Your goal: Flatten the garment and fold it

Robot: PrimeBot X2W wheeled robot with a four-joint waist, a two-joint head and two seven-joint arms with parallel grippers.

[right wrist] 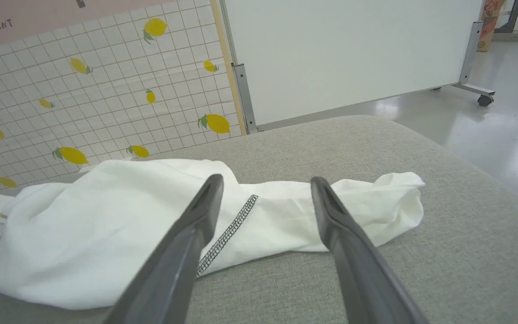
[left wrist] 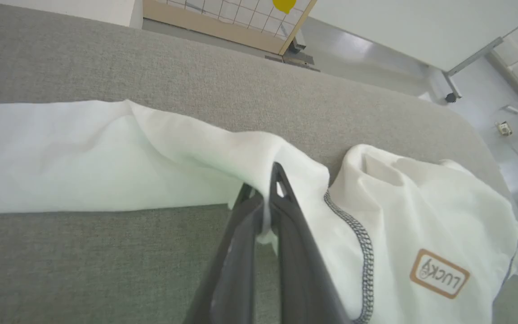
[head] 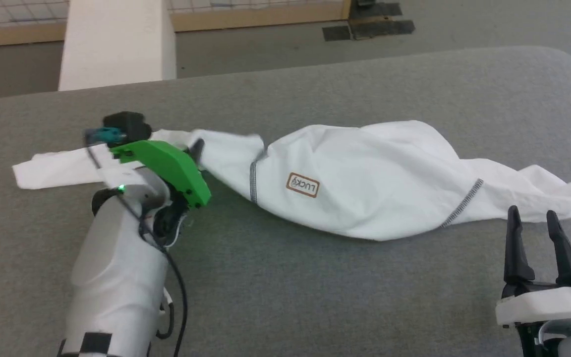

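Gripping the garment [head: 365, 178], left claw [left wrist: 262, 189] clamped tight; right claw [head: 532, 212] spread apart, just beside it.

The left gripper [left wrist: 265, 198] pinches a fold of the white shirt [left wrist: 151, 166] lying on the grey table [left wrist: 106, 261].

The left arm [head: 117, 267] is stretching forward from the lower left of the head view, its pale forearm angling up to a green wrist housing [head: 166, 166]. The left pincer [left wrist: 262, 184] is pressing its two dark fingers together, pinching a fold of the garment [left wrist: 164, 162]. The right pincer [head: 532, 214] is pointing its fingers up at the lower right, holding them wide apart and gripping nothing.
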